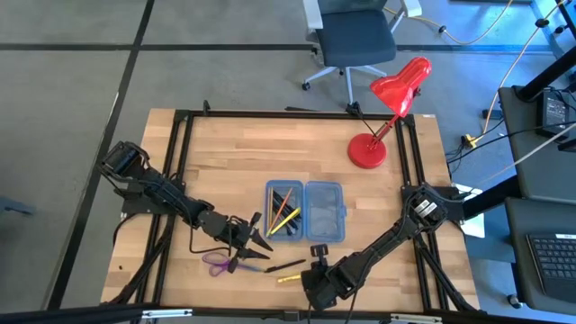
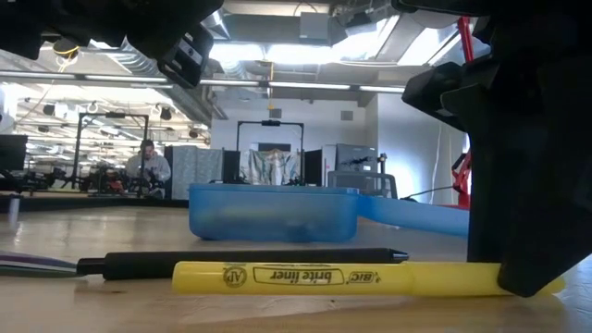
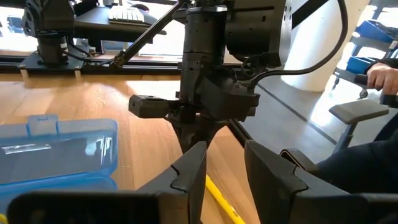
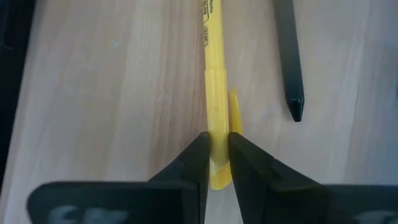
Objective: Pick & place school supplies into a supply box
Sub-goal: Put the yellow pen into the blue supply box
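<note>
Several pens already sit in the supply box [image 1: 304, 211]; my right gripper [image 4: 216, 155] pinches the yellow highlighter [image 4: 214, 74] near the table's front edge, black pen [image 4: 288, 56] and scissors [image 1: 219, 262] left, left gripper [image 3: 225, 168] spread, empty.

Brightly lit from ceiling panels [image 2: 305, 51] glaring white overhead. Soft, short shadows on the table [image 1: 225, 153]. Blurred up close at the right gripper [image 4: 217, 149]; sharp across the far room.

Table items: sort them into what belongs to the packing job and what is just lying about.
Job: yellow highlighter clamped by the right gripper; black pen; purple scissors; blue supply box, open, some pens inside.

Lying about: red desk lamp; office chair.
</note>
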Robot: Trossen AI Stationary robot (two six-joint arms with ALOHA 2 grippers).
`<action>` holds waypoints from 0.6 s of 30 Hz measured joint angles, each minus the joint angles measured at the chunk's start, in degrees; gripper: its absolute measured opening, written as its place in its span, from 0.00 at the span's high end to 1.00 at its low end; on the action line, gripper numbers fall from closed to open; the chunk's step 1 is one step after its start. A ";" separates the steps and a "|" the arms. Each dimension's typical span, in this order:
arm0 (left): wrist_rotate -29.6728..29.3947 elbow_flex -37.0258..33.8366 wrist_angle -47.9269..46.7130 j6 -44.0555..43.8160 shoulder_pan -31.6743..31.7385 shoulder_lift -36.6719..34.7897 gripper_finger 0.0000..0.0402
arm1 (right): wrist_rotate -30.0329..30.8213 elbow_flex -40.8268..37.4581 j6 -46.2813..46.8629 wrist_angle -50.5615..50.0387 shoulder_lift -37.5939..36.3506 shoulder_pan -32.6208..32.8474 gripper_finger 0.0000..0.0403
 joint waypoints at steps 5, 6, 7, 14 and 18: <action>0.01 0.00 0.00 0.00 0.00 0.00 0.75 | -0.05 0.00 0.02 0.00 0.00 0.00 0.84; 0.02 0.00 0.00 0.00 0.00 0.00 0.75 | -0.07 0.00 0.02 0.02 -0.02 0.00 0.84; 0.01 0.00 0.00 0.00 0.00 0.00 0.75 | -0.11 0.02 0.02 0.02 -0.02 0.00 0.83; 0.00 0.00 0.00 0.00 0.00 0.00 0.74 | -0.23 0.02 1.36 -0.02 -0.02 0.04 0.67; 0.02 0.00 0.00 0.00 0.00 0.00 0.74 | -0.20 0.02 1.16 -0.08 -0.02 0.02 0.60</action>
